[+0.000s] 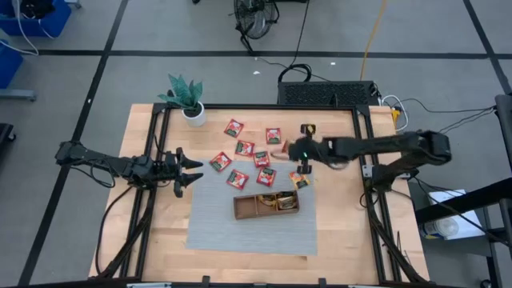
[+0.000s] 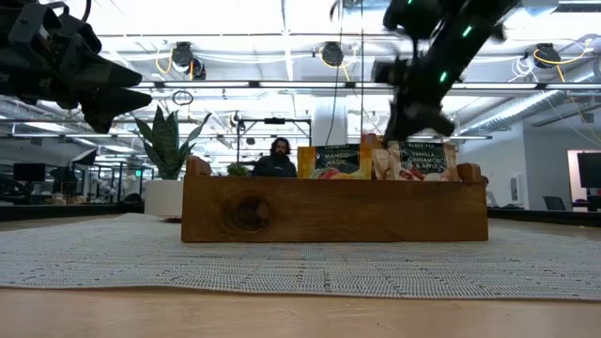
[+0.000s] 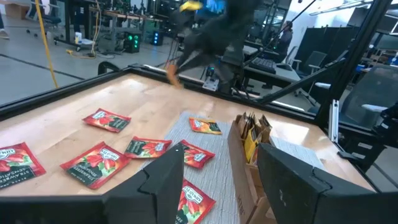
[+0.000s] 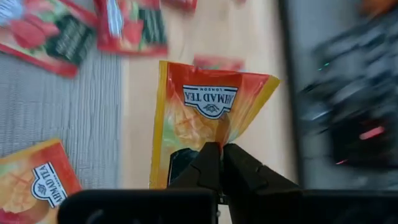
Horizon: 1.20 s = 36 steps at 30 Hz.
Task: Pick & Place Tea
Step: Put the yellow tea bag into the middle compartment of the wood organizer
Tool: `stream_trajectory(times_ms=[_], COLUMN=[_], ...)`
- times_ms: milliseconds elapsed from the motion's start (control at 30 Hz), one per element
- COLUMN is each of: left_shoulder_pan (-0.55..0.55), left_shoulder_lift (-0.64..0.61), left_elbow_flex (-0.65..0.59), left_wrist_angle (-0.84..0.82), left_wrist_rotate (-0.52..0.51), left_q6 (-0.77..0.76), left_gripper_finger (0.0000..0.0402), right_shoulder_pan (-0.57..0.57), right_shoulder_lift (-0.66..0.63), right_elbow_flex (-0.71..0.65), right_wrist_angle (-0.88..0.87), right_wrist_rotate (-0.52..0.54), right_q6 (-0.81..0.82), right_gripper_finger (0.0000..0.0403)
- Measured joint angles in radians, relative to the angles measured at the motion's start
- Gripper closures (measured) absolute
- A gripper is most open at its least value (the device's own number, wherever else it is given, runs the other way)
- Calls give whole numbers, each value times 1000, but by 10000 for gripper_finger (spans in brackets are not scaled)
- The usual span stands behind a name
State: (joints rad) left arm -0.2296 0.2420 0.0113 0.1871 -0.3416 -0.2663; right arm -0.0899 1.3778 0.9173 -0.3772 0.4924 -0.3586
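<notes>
From above, the wooden worktop (image 1: 152,232) carried a grey mat (image 1: 216,228), the brown tray (image 1: 244,210) on it, and red tea sachets (image 1: 246,148) scattered beyond the tray toward the potted plant (image 1: 186,98). That view lost what I held; my right wrist view showed it plainly: my right gripper (image 4: 219,163) had its fingers pressed together on the lower edge of an orange-yellow sachet (image 4: 208,112), lifted above the worktop's edge beside the mat. The low view and my left wrist view showed sachets standing upright in the tray (image 2: 413,160). My left gripper (image 1: 186,171) hovered at the mat's left edge, its fingers (image 3: 163,180) spread with nothing between them.
</notes>
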Motion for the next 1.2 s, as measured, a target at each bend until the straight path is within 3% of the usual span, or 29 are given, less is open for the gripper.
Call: stream_trajectory(times_ms=[233,367,600,767,1033,1200], left_shoulder_pan=[0,0,0,0,0,0], left_shoulder_lift=[0,0,0,0,0,0], left_elbow_flex=[0,0,0,0,0,0], left_wrist_angle=[0,0,-1,0,0,0], left_wrist_rotate=[0,0,0,0,0,0], left_q6=[0,0,0,0,0,0], left_gripper_finger=[197,197,197,197,197,197], right_shoulder_pan=[344,470,563,601,654,661], right_shoulder_lift=[6,88,296,432,548,569], right_elbow_flex=[59,173,399,482,484,484], right_wrist_angle=[3,7,-1,-38,-115,-164], right_wrist_rotate=[457,584,612,607,506,495], right_q6=[-230,-334,-503,-541,-302,-245], right_gripper_finger=[402,402,402,403,403,403])
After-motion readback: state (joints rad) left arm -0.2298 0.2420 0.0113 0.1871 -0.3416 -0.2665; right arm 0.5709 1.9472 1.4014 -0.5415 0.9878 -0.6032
